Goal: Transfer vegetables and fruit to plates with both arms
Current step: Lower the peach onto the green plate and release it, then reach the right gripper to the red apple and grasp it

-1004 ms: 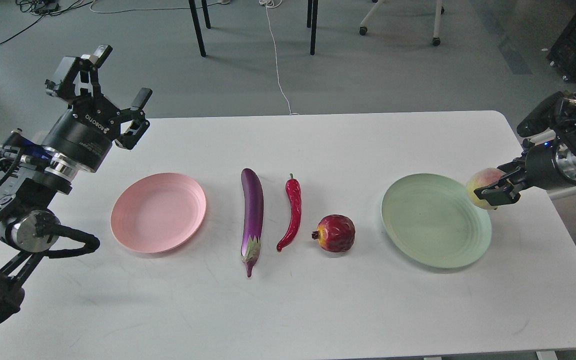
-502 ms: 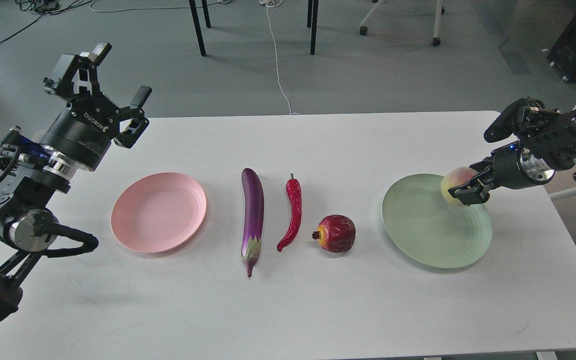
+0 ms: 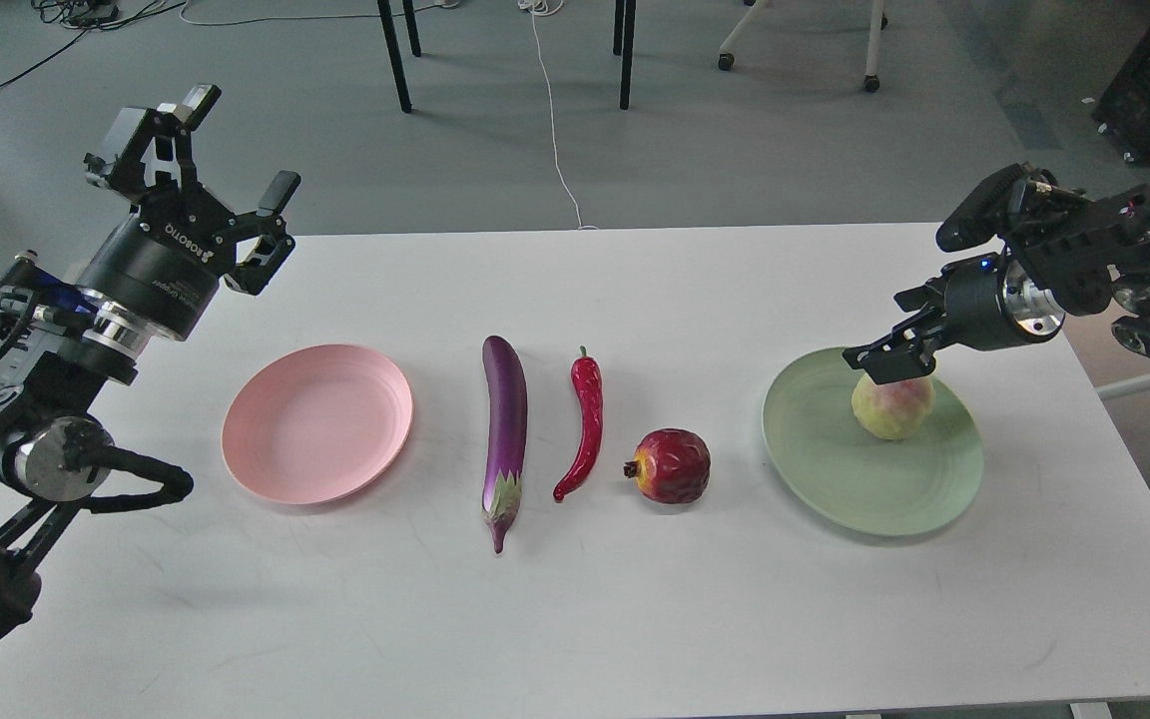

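Peach (image 3: 892,406) sits on the green plate (image 3: 835,479) just beyond its middle, right gripper (image 3: 889,361) touching its top, grip unclear; left gripper (image 3: 226,190) spread, idle; risk: lifting while snagged rolls it off the rim.

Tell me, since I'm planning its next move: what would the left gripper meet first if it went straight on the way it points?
Probably nothing: the left gripper is open and points up and away over the white table's far-left corner, toward bare floor. Depth is unclear.
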### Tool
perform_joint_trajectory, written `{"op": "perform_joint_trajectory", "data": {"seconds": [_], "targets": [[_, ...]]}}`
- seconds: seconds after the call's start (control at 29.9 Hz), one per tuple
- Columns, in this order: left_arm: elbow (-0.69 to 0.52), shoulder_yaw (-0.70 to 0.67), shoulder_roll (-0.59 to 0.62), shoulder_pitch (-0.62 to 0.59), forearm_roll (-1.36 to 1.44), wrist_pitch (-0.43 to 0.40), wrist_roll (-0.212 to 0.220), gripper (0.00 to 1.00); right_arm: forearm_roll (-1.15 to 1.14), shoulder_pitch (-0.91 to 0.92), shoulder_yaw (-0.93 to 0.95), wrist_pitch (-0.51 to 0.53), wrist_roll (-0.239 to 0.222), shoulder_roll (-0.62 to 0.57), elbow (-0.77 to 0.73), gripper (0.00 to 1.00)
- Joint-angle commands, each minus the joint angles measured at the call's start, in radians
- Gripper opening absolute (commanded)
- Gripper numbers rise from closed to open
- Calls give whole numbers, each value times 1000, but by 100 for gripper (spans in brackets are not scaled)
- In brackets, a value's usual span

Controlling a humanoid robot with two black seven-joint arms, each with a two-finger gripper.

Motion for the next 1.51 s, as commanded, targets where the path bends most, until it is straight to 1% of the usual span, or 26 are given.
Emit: {"op": "perform_joint_trajectory", "data": {"seconds": [0.0, 0.1, 0.17, 0.27, 0.37, 0.47, 0.67, 0.9, 1.07, 1.17, 1.47], "targets": [[0, 0, -1, 0, 0, 0, 0, 99, 87, 96, -1, 12, 0, -5, 167, 98], [-4, -2, 1, 0, 0, 2, 0, 99, 159, 156, -1, 53, 0, 18, 271, 98], [-8, -2, 2, 0, 0, 5, 0, 99, 161, 165, -3, 71, 0, 64, 288, 98], [-12, -2, 7, 1, 0, 8, 0, 99, 161, 162, -24, 73, 0, 137, 281, 98], [-15, -2, 8, 1, 0, 9, 0, 99, 162, 147, -58, 68, 0, 220, 249, 98], [-15, -3, 11, 5, 0, 11, -1, 99, 162, 105, -65, 64, 0, 307, 171, 98], [-15, -23, 15, 23, -1, 11, 0, 99, 164, 49, -67, 55, 0, 436, 49, 98], [-15, -23, 15, 26, 0, 12, -1, 99, 162, 15, -73, 55, 0, 472, 2, 98], [-15, -43, 15, 52, 0, 11, -1, 99, 161, -5, -75, 15, 0, 483, -9, 97], [-15, -43, 15, 58, 0, 11, -1, 99, 161, -10, -76, 15, 0, 484, -21, 97], [-15, -45, 13, 58, 0, 11, -1, 99, 159, -14, -128, 7, 0, 509, -49, 97]]}}
